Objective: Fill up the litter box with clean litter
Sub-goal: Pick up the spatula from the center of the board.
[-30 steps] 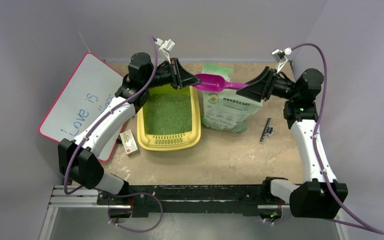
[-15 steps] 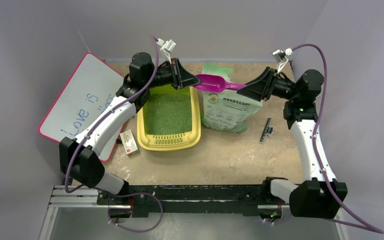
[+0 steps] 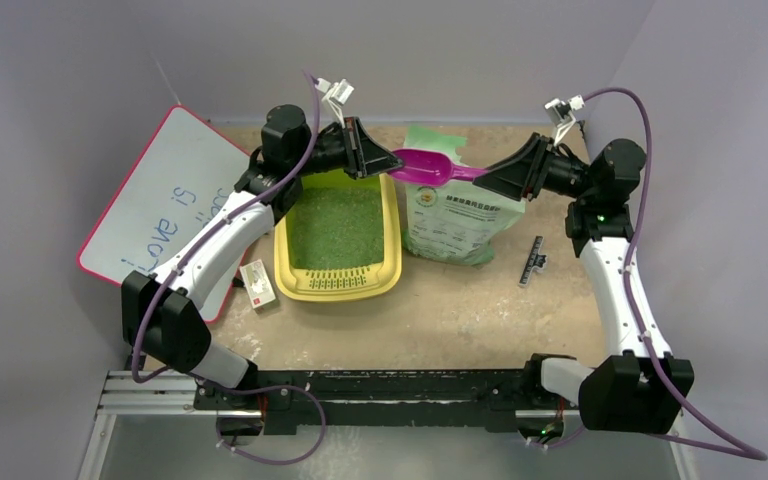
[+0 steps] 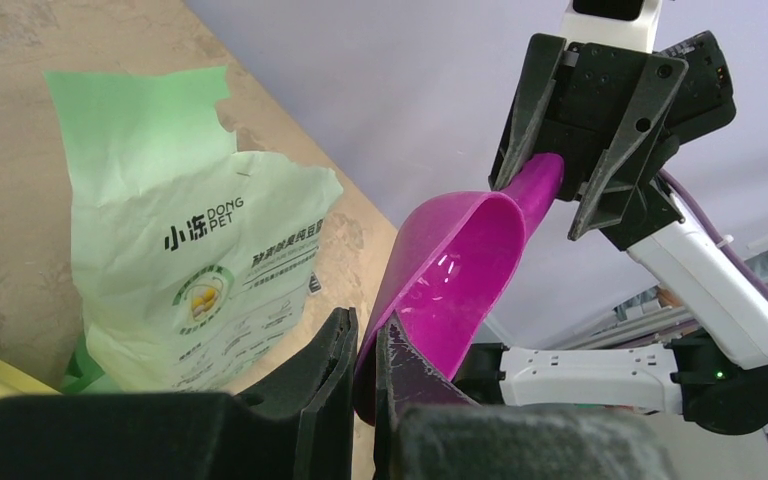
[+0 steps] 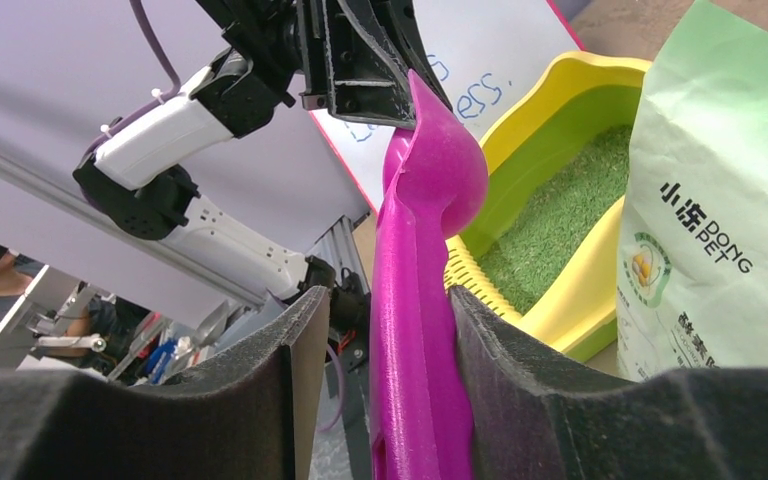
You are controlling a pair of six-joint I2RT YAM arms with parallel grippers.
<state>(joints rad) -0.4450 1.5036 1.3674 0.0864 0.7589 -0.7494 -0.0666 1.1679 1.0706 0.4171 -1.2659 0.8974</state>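
litter box (image 3: 392,245) beside litter bag (image 3: 460,215), clean litter (image 3: 335,228) spread inside | my left gripper (image 4: 368,332) pinches lip of purple scoop (image 4: 460,260); my right gripper (image 5: 388,300) straddles its handle (clamped or not, I cannot tell) | granules loose, likely spill easily: I'd scoop them, holding the stiff, slick handle

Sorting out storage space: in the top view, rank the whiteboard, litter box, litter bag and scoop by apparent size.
Largest: whiteboard.
Then litter box, then bag.
Smallest: scoop.
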